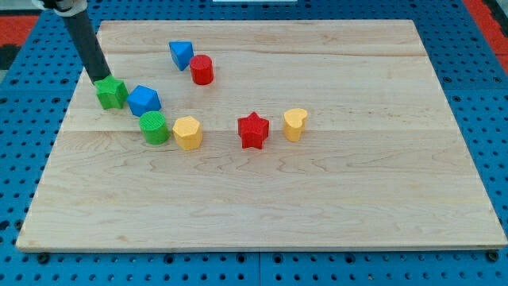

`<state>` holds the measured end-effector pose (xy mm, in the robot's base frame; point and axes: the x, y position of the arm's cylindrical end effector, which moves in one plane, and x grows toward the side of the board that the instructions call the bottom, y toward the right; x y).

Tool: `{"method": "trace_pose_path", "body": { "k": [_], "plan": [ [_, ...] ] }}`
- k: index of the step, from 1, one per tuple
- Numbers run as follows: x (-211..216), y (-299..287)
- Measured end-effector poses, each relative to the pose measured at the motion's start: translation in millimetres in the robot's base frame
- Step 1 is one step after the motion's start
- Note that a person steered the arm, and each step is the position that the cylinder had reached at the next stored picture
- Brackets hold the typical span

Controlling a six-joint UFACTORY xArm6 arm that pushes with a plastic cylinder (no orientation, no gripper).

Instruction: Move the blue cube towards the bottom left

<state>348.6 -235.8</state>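
Moving my tip (101, 79) by green block's (112, 93) top-left | blue cube (144, 99) corner-down, no long axis | pincer state: cannot tell

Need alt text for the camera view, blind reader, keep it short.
My tip is moving by the upper left edge of a green block, which lies just left of the blue cube on a wooden board. Nearby are a green cylinder, yellow hexagonal block, red star and yellow heart.

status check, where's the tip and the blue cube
My tip at green block's top-left edge. Blue cube just right of it. Green cylinder below the cube.
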Motion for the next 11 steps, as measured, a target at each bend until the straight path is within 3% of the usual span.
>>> {"method": "trace_pose_path", "body": {
  "k": [2,3,7,8,9,10,11],
  "plan": [
    [2,58],
    [8,116],
    [96,9],
    [97,8],
    [149,32],
    [153,67],
    [187,36]
  ]
}}
